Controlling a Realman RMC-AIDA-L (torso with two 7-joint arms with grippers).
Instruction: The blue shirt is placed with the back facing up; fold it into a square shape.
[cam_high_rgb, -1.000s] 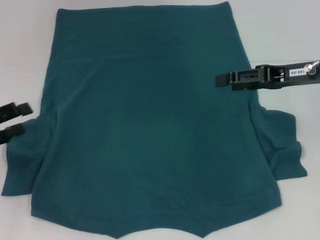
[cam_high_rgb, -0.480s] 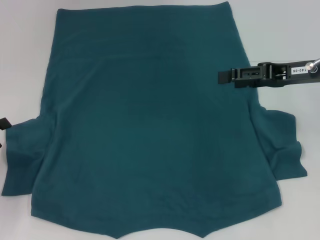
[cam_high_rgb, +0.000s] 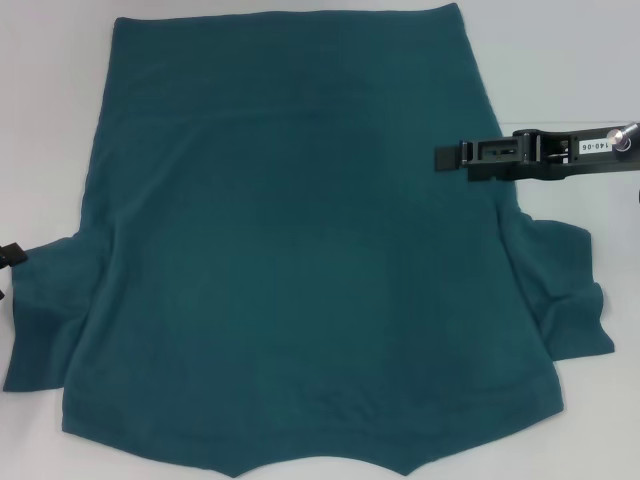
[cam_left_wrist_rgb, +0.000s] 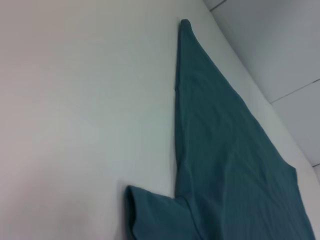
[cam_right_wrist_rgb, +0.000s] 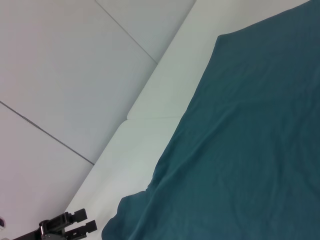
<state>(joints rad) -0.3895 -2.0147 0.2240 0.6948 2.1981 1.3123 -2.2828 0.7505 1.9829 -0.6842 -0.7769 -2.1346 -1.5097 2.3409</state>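
Head view: blue shirt (cam_high_rgb: 300, 240) spread flat over the white table (cam_high_rgb: 560, 60), filling most of the frame, plain side up. Straight hem edge along the top of the frame, collar notch at the bottom centre, one sleeve bunched at lower left, the other at middle right. Faint creases across the cloth, sleeves rumpled rather than flat. Right gripper (cam_high_rgb: 445, 158) reaching in from the right edge at mid-height, tip over the shirt's side edge; seen side-on, so cannot tell whether spread or pressed together. Left gripper (cam_high_rgb: 8, 255) only a dark sliver at the left edge, beside the left sleeve; state likewise impossible to tell. Likely trouble: pinching only the top layer, or too little of the edge, so the cloth slips out mid-fold; uneven lifting by the two arms, giving a skewed crease and no clean square; rumpled sleeves trapped under the fold as a lump.

Left wrist view: shirt running from top centre down to the lower right, sleeve jutting out at the bottom centre, bare table on the left. No fingers visible.

Right wrist view: shirt filling the right and lower part, soft ripples near its edge. Far gripper small at the bottom left corner, looking slightly parted.
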